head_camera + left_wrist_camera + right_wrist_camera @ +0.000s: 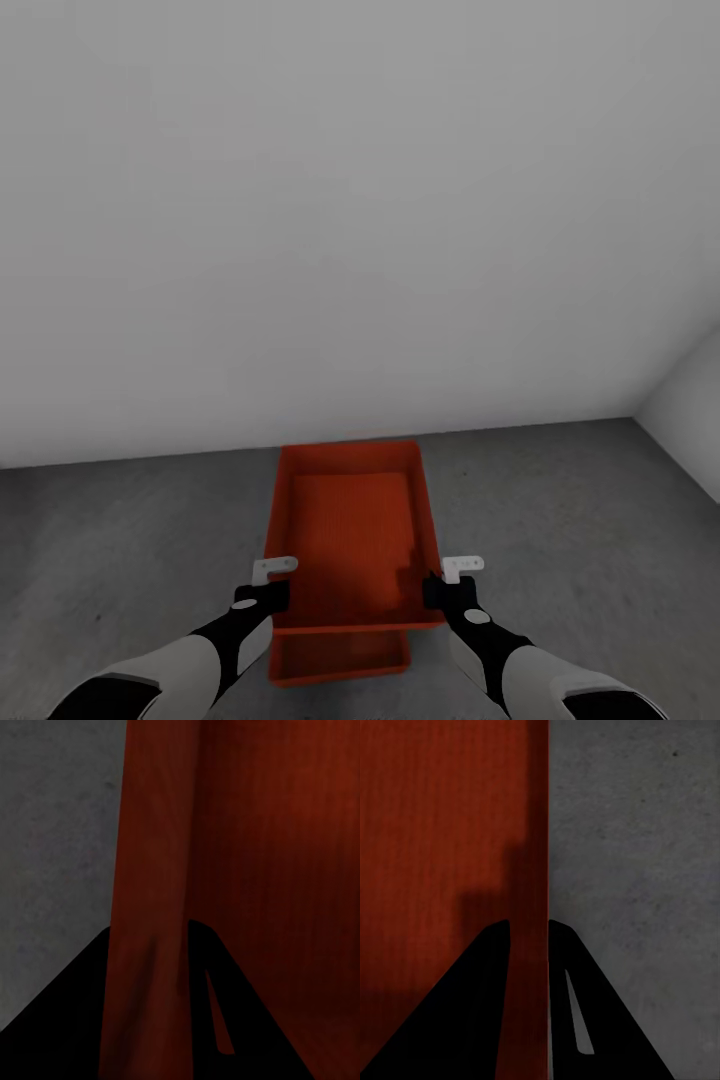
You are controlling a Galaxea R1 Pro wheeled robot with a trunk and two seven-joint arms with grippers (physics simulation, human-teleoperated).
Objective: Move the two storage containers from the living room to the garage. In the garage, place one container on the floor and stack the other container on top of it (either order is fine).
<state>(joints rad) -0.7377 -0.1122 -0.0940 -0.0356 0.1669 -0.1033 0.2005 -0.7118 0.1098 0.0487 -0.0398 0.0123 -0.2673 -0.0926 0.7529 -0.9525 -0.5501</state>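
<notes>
Both my arms reach forward and down, close together, grey on the upper part and black near the wrists. My left black gripper with its white tip (272, 580) is closed on the left wall of the upper orange-red box-like bin (352, 530), one finger on each side. My right black gripper with a white tip (452, 580) pinches the right wall the same way, I think.

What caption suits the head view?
Both grippers, left and right, hold upper container above lower container on garage floor.
</notes>
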